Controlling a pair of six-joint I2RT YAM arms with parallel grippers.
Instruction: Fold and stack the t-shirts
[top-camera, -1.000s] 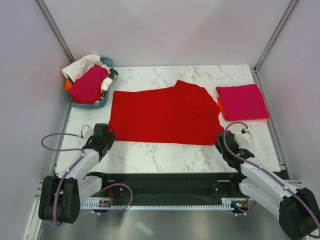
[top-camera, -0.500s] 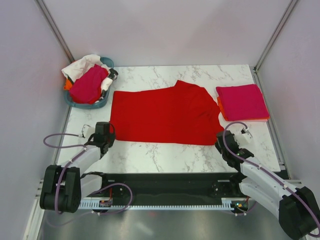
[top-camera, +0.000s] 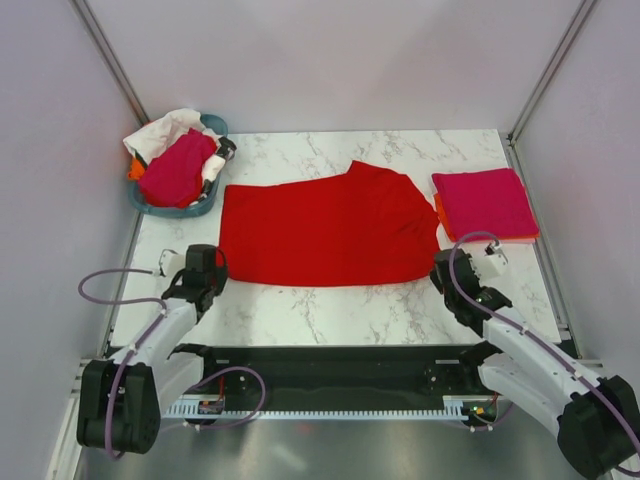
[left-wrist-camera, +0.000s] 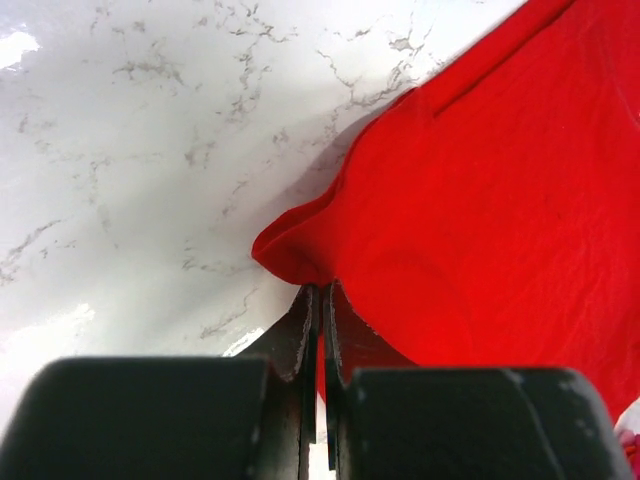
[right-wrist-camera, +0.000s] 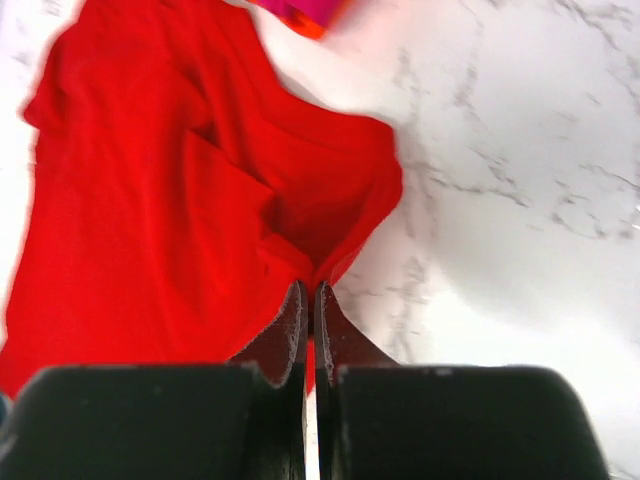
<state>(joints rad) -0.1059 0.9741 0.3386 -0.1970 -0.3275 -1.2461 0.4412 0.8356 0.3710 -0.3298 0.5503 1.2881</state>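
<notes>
Two grips: left pincer (left-wrist-camera: 318, 292), right pincer (right-wrist-camera: 308, 290) pinch red t-shirt (top-camera: 320, 240); marbled white table (top-camera: 330, 312), pale walls (top-camera: 330, 60).

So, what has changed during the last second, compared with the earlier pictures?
The left hand closed on the near left corner of the red t-shirt. The right hand, already shut on the near right corner, drew it slightly toward the far side. The folded magenta t-shirt and the teal tub stayed in place.

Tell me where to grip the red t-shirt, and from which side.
Pinch the red t-shirt at its two near corners, from the near side. It lies flat, so only its edges can be pinched; left gripper and right gripper are shut there.
</notes>
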